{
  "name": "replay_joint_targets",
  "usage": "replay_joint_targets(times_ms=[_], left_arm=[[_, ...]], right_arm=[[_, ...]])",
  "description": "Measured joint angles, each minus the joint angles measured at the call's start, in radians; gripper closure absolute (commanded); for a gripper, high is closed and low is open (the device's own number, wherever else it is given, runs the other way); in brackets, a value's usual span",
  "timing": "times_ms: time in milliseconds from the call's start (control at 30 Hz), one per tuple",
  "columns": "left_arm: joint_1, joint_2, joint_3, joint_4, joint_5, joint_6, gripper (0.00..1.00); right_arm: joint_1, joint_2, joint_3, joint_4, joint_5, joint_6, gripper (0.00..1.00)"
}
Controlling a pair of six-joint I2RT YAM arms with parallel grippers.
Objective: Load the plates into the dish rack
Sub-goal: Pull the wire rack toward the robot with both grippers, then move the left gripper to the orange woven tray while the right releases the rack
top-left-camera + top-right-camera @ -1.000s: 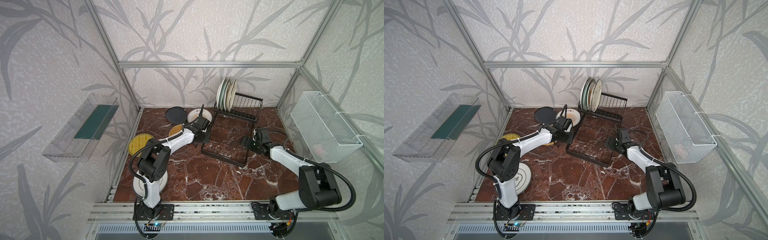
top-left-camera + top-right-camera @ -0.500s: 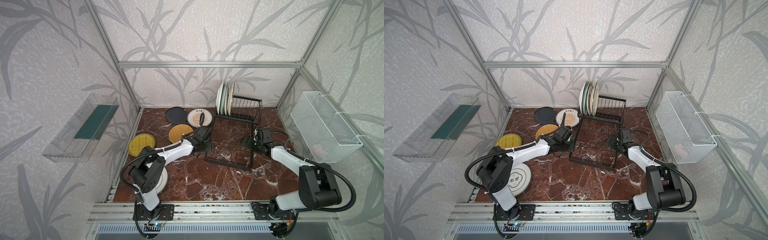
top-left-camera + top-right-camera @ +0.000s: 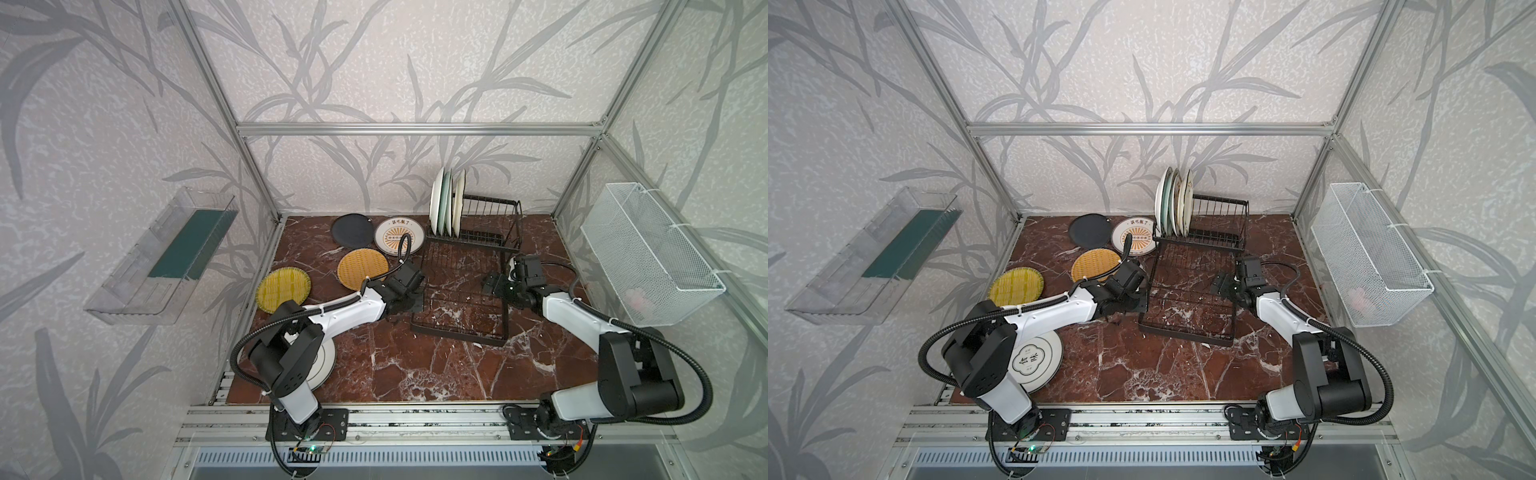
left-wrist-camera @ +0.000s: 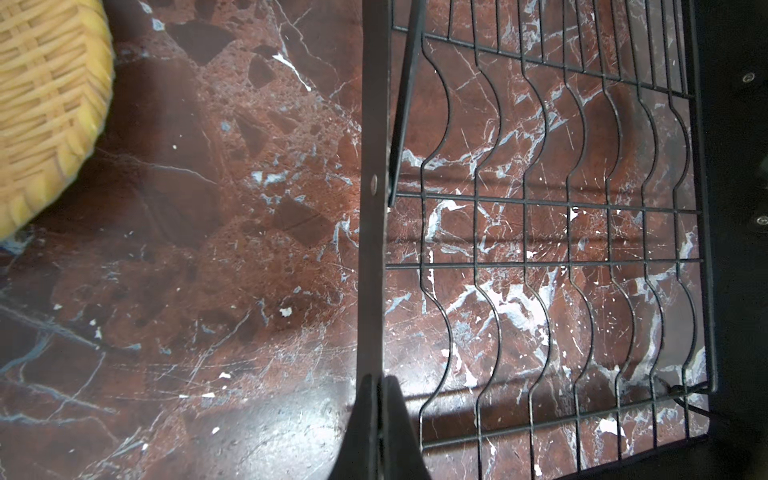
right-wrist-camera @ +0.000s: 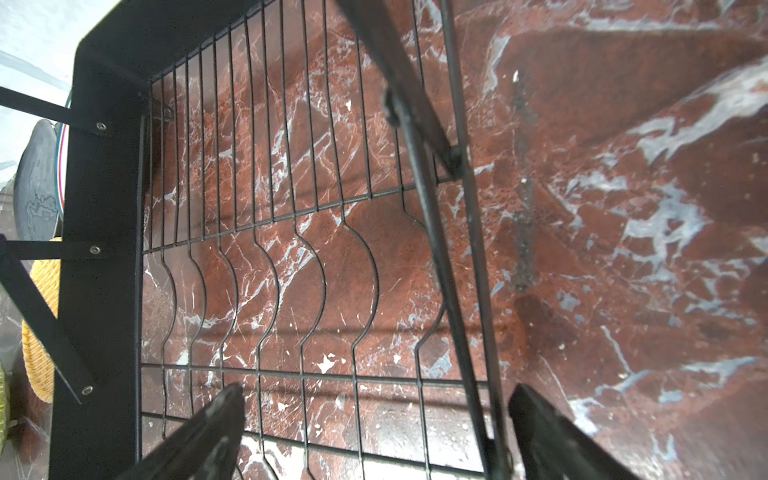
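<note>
A few plates point(image 3: 446, 206) stand upright in the raised far end of the rack point(image 3: 457, 336); the rest lie flat on the table point(image 3: 415, 374) to its left. The left gripper point(image 4: 379, 382) pinches the rack's left side bar; the right gripper point(image 5: 376, 392) is spread wide around the right rail

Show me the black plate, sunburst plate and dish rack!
black plate point(image 3: 353, 230), in a top view, flat middle.
sunburst plate point(image 3: 390, 239), in a top view, orange centre.
dish rack point(image 3: 473, 241), in a top view, raised section's wall.
</note>
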Motion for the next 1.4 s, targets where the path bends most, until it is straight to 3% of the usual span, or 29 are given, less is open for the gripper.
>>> replay_joint_targets(times_ms=[200, 367, 567, 700, 867, 1133, 1267, 1400], left_arm=[[0.0, -0.01, 0.003, -0.051, -0.019, -0.001, 0.65], [0.0, -0.06, 0.045, -0.108, -0.042, 0.025, 0.5], [0.003, -0.214, 0.093, -0.134, -0.09, 0.04, 0.29], [0.054, -0.342, 0.09, -0.141, -0.084, 0.031, 0.19], [0.282, -0.476, -0.014, -0.078, 0.05, -0.069, 0.17], [0.589, -0.464, -0.275, 0.153, 0.278, -0.31, 0.23], [0.68, -0.367, -0.365, 0.326, 0.34, -0.428, 0.28], [0.71, -0.237, -0.405, 0.5, 0.362, -0.502, 0.31]], right_arm=[[-0.003, -0.031, 0.0, -0.001, 0.001, -0.001, 0.01], [-0.007, -0.08, 0.0, -0.014, 0.001, -0.002, 0.01], [-0.007, -0.177, 0.0, -0.052, -0.008, -0.005, 0.01], [-0.007, -0.269, 0.0, -0.076, -0.042, -0.006, 0.01], [0.04, -0.368, 0.0, -0.09, -0.078, -0.036, 0.01], [0.33, -0.459, -0.054, 0.004, -0.068, -0.143, 0.01], [0.409, -0.436, -0.081, 0.07, -0.08, -0.197, 0.01], [0.465, -0.409, -0.104, 0.166, -0.091, -0.258, 0.01]])
